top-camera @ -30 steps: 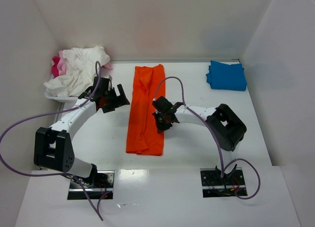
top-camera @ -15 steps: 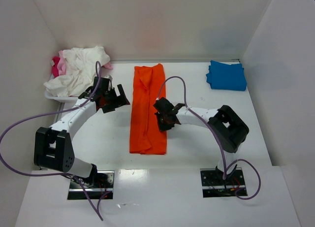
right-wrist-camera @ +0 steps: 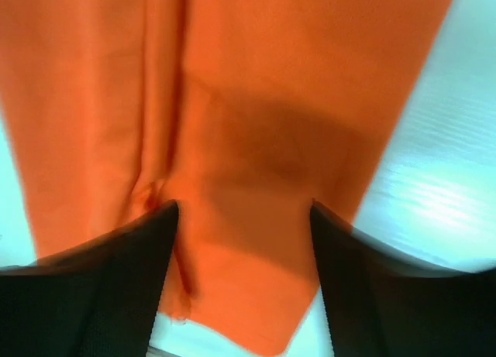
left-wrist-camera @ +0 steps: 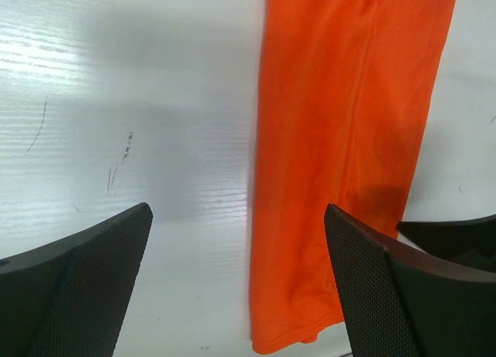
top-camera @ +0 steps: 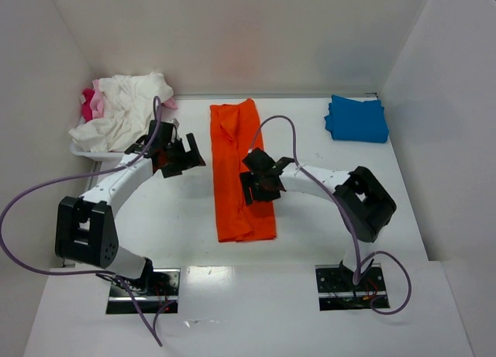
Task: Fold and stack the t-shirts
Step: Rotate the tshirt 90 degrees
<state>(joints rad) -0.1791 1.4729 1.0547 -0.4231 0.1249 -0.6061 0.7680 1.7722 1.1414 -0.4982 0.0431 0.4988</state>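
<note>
Centrally on the table (top-camera: 178, 210), one orange shirt (top-camera: 229, 163) was recorded, already narrowed into a long strip. Its long axis was laid from the far edge toward the near edge, the near end skewed slightly to the right. Its far end was almost at the far edge; its near end was short of the arm bases.

Item: blue shirt (top-camera: 356, 118), folded, set in the far right corner, well apart from both arms.

Item: white shirts (top-camera: 124, 109), heaped unfolded in the far left corner, with a pink shirt (top-camera: 87, 105) showing at the heap's left side.

Item: right gripper (top-camera: 260, 188), placed directly above the strip, about midway along its length and toward its right-hand edge. The jaws were spread wide; in the wrist view both fingers (right-wrist-camera: 85, 287) were seen apart with orange cloth filling the gap between them, and nothing was pinched. Whether the tips were touching the cloth could not be told.

Item: left gripper (top-camera: 177, 156), held beside the strip on its left, level with the far half and clear of the cloth. The jaws were fully parted over bare tabletop and nothing was held.

Judgement: the strip was taken to be due an end-to-end fold. The right arm was judged much the nearer. The free near end lay toward the near edge from its jaws, along the strip's own axis.
</note>
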